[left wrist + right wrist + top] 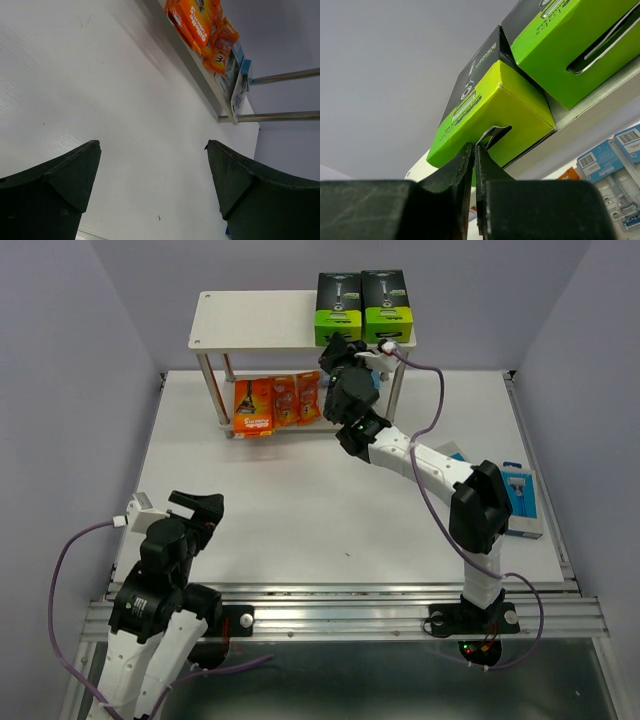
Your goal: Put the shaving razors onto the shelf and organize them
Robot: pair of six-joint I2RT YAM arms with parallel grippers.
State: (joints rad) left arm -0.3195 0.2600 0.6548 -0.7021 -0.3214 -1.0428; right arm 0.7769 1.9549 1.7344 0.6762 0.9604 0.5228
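Observation:
The shelf (pixel 250 322) stands at the back of the table. Two black-and-lime-green razor boxes (pixel 338 308) (pixel 386 306) stand on its top board at the right end. Orange razor packs (pixel 255 408) lean on the lower board. My right gripper (pixel 345 348) is shut, its tips (pixel 475 147) against the front face of the left green box (pixel 490 107), beside the second green box (pixel 570 45). My left gripper (pixel 205 508) is open and empty well above the near left of the table (pixel 152 170). A blue razor box (pixel 520 502) lies at the table's right edge.
Light-blue blister cards (pixel 610 160) stand on the lower board under the green boxes, also in the left wrist view (pixel 239 85) next to the orange packs (pixel 192 22). Another light-blue pack (pixel 455 452) lies partly under my right arm. Silver posts (pixel 285 76) hold the boards.

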